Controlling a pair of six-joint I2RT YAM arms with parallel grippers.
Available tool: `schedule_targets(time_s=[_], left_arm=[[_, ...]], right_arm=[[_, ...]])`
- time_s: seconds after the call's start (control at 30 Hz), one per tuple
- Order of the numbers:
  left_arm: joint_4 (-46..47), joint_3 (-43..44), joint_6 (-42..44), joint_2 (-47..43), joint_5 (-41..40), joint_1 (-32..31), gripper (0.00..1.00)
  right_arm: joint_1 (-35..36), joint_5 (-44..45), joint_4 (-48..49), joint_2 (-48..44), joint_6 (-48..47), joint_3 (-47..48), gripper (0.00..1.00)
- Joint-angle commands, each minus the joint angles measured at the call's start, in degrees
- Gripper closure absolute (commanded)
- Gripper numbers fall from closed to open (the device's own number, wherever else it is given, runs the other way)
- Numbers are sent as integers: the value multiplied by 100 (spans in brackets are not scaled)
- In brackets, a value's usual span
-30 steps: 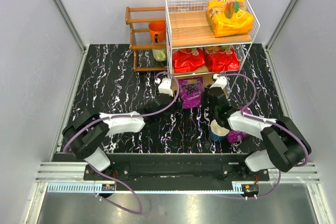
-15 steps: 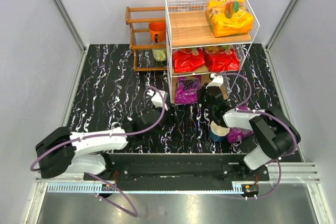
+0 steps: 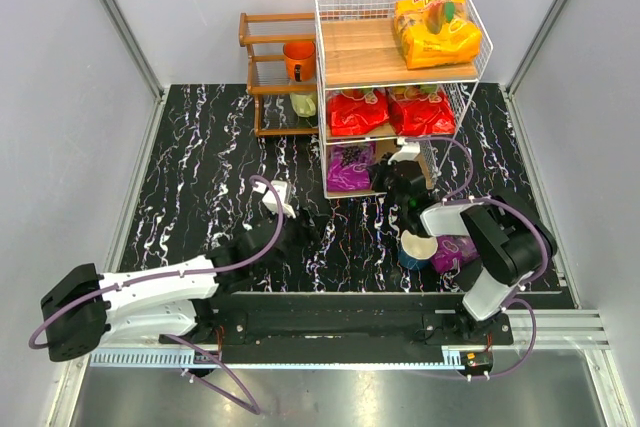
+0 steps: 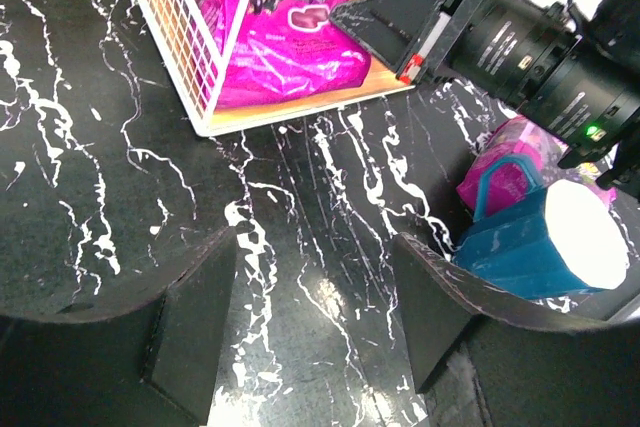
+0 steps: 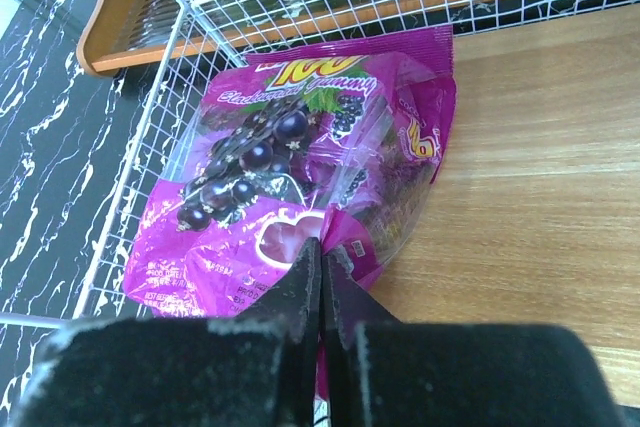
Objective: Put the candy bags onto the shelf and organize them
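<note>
The shelf [image 3: 318,47] is carrying an orange bag [image 3: 435,32] on top, two red bags [image 3: 358,114] midway and a purple bag [image 5: 290,177] at the bottom, pinched by the right end effector [image 5: 320,259]; the left end effector [image 4: 315,282] is hanging wide, and a second purple bag [image 4: 510,162] is waiting on the worktop [image 3: 220,167].

The left tool [image 4: 312,247] hangs spread wide over the table [image 4: 100,197], facing a purple candy bag [image 4: 285,42] on the shelf [image 4: 185,42].
</note>
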Motion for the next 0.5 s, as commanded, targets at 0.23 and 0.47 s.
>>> schedule_targets(time_s=[0.23,0.47], left_arm=[[-84,-137,-92,-190,-269,-18,34],[-163,-233,-162,-339,-304,-27,34]], right_arm=[[-151,-79,-43,77,35,146,52],[-151,10,-52,-608,264,-434,46]])
